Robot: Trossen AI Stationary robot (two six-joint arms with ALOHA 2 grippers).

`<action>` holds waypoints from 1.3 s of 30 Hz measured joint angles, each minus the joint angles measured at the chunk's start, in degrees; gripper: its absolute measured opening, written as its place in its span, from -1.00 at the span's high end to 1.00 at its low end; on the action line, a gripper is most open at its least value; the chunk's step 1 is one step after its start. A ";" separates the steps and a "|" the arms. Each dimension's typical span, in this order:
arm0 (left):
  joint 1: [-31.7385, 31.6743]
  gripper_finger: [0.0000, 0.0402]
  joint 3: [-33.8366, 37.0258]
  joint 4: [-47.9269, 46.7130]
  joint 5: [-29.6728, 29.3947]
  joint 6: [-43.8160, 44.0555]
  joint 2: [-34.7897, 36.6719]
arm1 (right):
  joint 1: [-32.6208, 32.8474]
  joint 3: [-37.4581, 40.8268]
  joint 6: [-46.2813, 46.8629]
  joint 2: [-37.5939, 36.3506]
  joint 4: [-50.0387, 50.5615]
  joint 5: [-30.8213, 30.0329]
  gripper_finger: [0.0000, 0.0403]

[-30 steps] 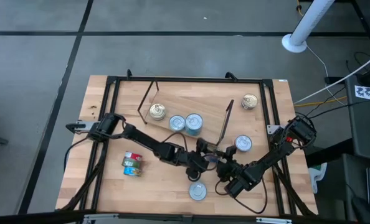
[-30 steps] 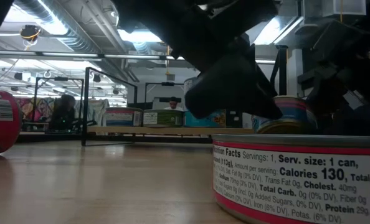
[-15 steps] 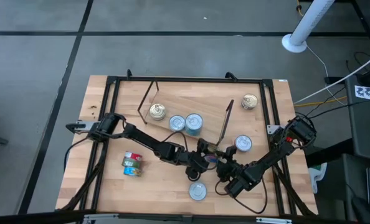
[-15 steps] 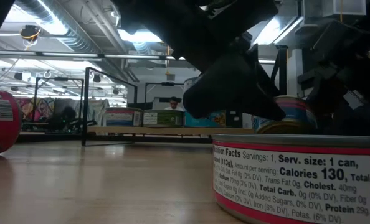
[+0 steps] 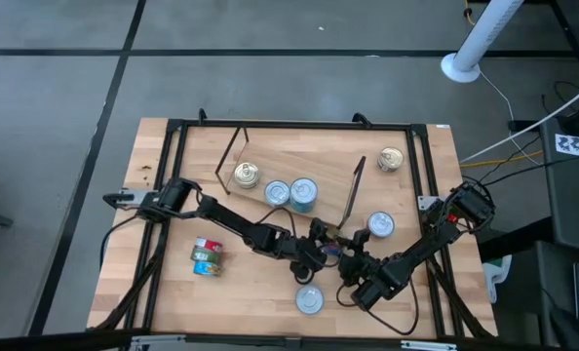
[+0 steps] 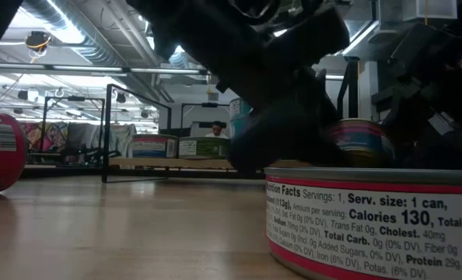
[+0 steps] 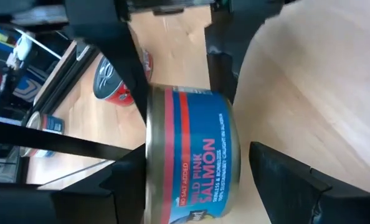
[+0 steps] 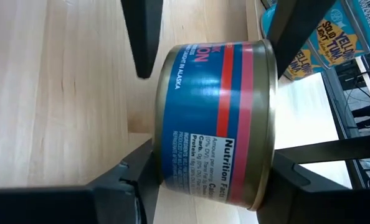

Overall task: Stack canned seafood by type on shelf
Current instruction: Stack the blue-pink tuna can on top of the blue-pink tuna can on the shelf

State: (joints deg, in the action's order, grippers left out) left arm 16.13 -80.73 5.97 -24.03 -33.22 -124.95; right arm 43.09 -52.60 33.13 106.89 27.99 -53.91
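Both of your grippers meet at one tin, the blue pink-salmon can point(image 7: 191, 155), near the table's point(image 5: 173, 283) front middle, just in front of the shelf's point(image 5: 299, 161) right wire leg.

In your left wrist view the can sits between the left gripper's point(image 7: 191, 180) fingers point(image 7: 278, 180), which stand wide with a little gap on the right side of the can; they bracket it without clearly pressing it.

In your right wrist view the same can lies between the right gripper's point(image 8: 203, 180) fingers point(image 8: 129, 177), which are partly open and set right against its side walls, so this pair has hold of it.

From above, the two grippers face each other with the can hidden between them.

On the shelf you have a gold-lidded tin point(image 5: 247, 175) and two silver-lidded ones point(image 5: 277, 192), point(image 5: 303, 191). A red-and-green tin point(image 5: 207, 258) lies on its side at front left, and a silver-lidded tin point(image 5: 309, 300) sits at the front edge.
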 joint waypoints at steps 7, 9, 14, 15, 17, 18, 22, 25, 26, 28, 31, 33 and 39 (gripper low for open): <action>-0.09 -0.04 0.00 0.57 -2.33 -1.98 -0.01 | -0.02 0.00 -0.01 0.00 -0.06 -0.28 0.04; -0.09 0.07 0.00 0.49 -2.27 -2.81 -0.01 | -0.02 0.00 -0.59 0.00 0.15 -0.39 0.03; 0.31 0.07 0.00 0.51 -2.49 -2.70 -0.01 | 0.00 0.00 -0.66 0.00 0.25 -0.43 0.03; 0.40 0.07 0.00 0.51 -2.53 -2.66 -0.01 | 0.00 0.00 -0.66 0.00 0.26 -0.42 0.02; 0.63 0.07 0.00 0.51 -2.71 -2.61 -0.01 | 0.00 0.00 -0.68 0.00 0.35 0.27 0.02; 0.73 0.07 0.00 0.51 -2.90 -2.49 -0.01 | 0.00 -0.01 -0.68 0.00 0.35 0.68 0.02; 1.23 0.07 0.00 0.54 -3.25 -2.37 -0.01 | 0.00 -0.08 -0.48 0.00 0.27 1.30 0.00; 1.56 0.07 0.00 0.49 -3.62 -2.62 -0.01 | 0.00 -0.13 -0.19 -0.02 0.09 1.60 -0.11; 1.69 0.07 0.00 0.40 -3.74 -2.87 0.00 | 0.00 -0.13 -0.11 -0.02 0.13 1.96 -0.16; 1.96 0.07 0.00 -0.25 -3.68 -2.90 0.37 | 0.00 -0.02 -0.09 -0.02 0.56 3.02 -0.26; 2.36 0.07 0.00 -1.12 -3.88 -2.45 1.49 | 0.00 0.00 -0.36 0.00 1.25 3.01 -0.38; 2.47 0.07 0.00 -1.62 -3.89 -1.79 2.43 | 0.00 -0.09 -0.32 -0.24 2.84 2.12 -0.43; 3.49 0.04 0.00 -5.98 -6.17 -1.19 5.56 | 0.09 0.12 0.33 -3.89 6.25 3.38 -0.49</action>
State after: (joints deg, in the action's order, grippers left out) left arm 19.62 -80.73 -0.01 -30.20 -34.41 -119.39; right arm 43.18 -52.48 33.45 103.00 34.23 -50.53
